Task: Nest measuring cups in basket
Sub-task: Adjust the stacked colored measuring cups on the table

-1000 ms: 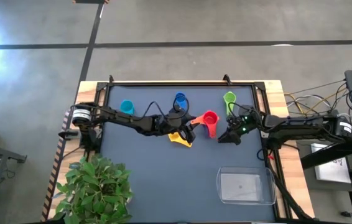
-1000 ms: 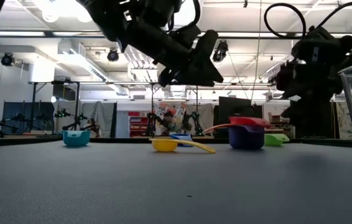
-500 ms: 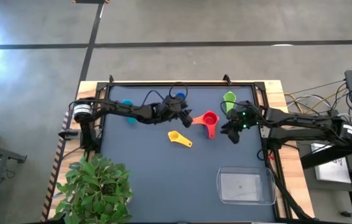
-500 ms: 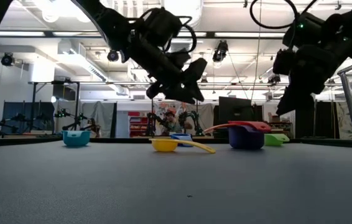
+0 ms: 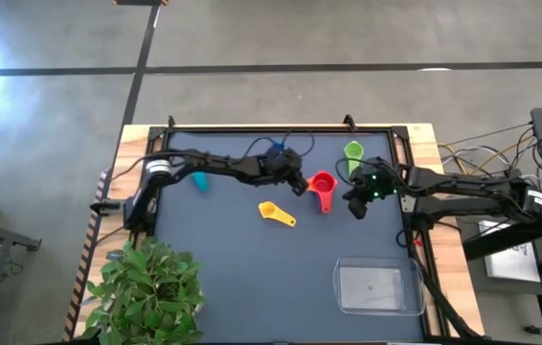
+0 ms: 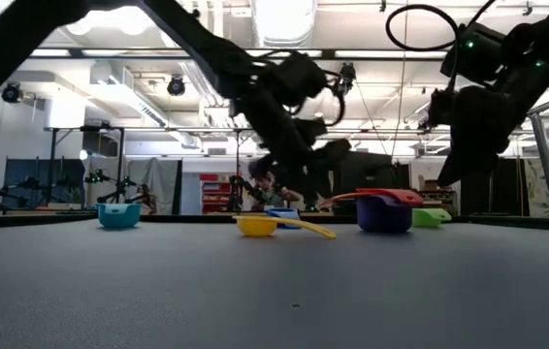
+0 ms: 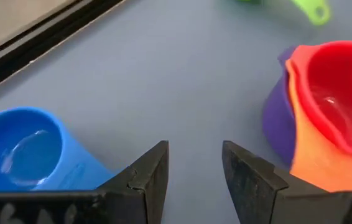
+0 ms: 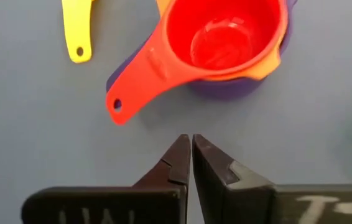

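Note:
A red cup [image 5: 323,184] sits nested in an orange cup [image 7: 313,163], which sits in a purple cup [image 7: 277,123]; the stack stands on the mat. A blue cup [image 7: 20,149] stands to the stack's left, mostly under my left arm in the high view. Yellow [image 5: 276,213], teal [image 5: 197,178] and green [image 5: 353,151] cups lie apart on the mat. My left gripper [image 5: 295,184] is open and empty between the blue cup and the stack. My right gripper [image 5: 355,206] is shut and empty, just right of the stack. The clear basket [image 5: 378,287] stands at the near right.
A potted plant [image 5: 146,287] stands at the table's near left corner. A raised frame [image 5: 281,127] runs along the mat's far edge. Open mat lies between the yellow cup and the basket. Cables hang over the table's right edge [image 5: 462,153].
My left gripper has gone from above the yellow cup toward the far edge and down, and now sits low between the blue cup and the red stack. My right gripper has shifted slightly toward the far edge. No cup has moved.

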You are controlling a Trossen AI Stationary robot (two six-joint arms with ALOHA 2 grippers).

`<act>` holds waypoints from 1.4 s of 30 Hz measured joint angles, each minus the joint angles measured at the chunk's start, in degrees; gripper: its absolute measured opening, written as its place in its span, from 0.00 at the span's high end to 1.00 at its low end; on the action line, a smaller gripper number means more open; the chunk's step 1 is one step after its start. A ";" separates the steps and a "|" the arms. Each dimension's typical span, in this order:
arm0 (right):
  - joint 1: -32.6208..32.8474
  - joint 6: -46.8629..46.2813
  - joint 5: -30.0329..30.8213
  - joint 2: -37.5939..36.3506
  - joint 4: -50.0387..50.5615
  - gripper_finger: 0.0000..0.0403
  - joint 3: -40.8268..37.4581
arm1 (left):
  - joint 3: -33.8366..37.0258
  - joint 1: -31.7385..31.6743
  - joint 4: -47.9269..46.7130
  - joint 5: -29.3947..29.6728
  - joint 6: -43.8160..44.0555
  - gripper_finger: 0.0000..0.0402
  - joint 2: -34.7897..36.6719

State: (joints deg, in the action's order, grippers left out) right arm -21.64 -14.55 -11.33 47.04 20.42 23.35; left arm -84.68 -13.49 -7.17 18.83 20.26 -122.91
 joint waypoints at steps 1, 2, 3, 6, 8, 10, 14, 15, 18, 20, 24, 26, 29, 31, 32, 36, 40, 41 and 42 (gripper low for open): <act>0.42 -0.49 0.10 0.08 0.23 0.98 0.00 | -1.75 -0.13 -1.57 0.03 -0.17 0.67 -0.98; 1.03 -0.89 0.62 0.24 0.36 0.98 0.00 | -3.29 -0.22 -3.32 0.05 -0.25 0.67 -1.79; 1.62 -1.10 1.17 0.43 0.40 0.98 -0.02 | -4.72 -0.30 -4.78 0.10 -0.34 0.67 -2.50; 3.32 -1.29 2.76 1.32 0.43 0.98 -0.07 | -7.52 -0.36 -7.89 0.24 -0.49 0.67 -3.54; 4.17 -1.66 3.58 2.32 0.42 0.98 -0.07 | -7.76 -0.30 -8.74 0.24 -0.47 0.67 -3.61; 4.85 -2.13 4.68 3.69 0.35 0.98 -0.07 | -7.48 -0.28 -10.14 0.16 0.02 0.67 -3.48; 5.45 -2.42 5.53 6.58 -0.14 0.98 -0.07 | -7.19 0.04 -14.24 0.13 2.36 0.67 -3.06; 5.53 -2.42 5.57 7.30 -0.56 0.98 -0.07 | -7.19 0.14 -14.70 0.13 2.69 0.67 -3.04; 5.53 -2.42 5.51 9.13 -3.02 0.98 -0.07 | -7.15 0.73 -15.35 -0.70 3.15 0.67 -3.04; 5.53 -2.42 5.47 10.38 -3.60 0.98 0.31 | -7.13 1.25 -15.27 -1.71 3.37 0.67 -3.03; 5.55 -2.21 5.36 13.30 -3.90 0.98 2.96 | -7.13 2.38 -15.29 -2.04 3.43 0.67 -3.00; 5.75 -2.12 5.32 15.05 -3.93 0.98 4.43 | -7.13 2.81 -15.26 -3.27 3.58 0.67 -2.97; 6.53 -1.33 5.32 18.44 -3.81 0.98 6.76 | -7.13 3.62 -15.29 -3.87 4.26 0.67 -2.95; 7.17 -1.27 5.32 20.94 -3.57 0.98 8.01 | -7.13 4.06 -15.29 -3.89 4.30 0.67 -2.95; 7.48 -1.27 5.33 22.22 -3.58 0.98 8.63 | -7.13 4.26 -15.29 -3.91 4.42 0.67 -2.95; 8.43 -1.18 5.33 26.50 -3.69 0.98 10.75 | -7.13 4.96 -15.29 -4.01 4.89 0.67 -2.95; 8.80 -0.91 5.33 28.87 -3.99 0.98 12.52 | -7.13 5.74 -15.26 -4.68 5.37 0.67 -2.95; 8.80 -0.91 5.35 29.12 -4.03 0.98 12.98 | -7.13 5.84 -15.22 -4.66 5.38 0.67 -2.95; 8.80 -0.89 5.35 29.24 -4.04 0.98 13.34 | -7.13 5.94 -15.11 -4.66 5.41 0.67 -2.95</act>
State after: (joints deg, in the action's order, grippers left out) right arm -12.84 -15.44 -5.98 76.29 16.38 36.70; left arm -91.81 -7.54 -22.28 14.17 25.67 -125.86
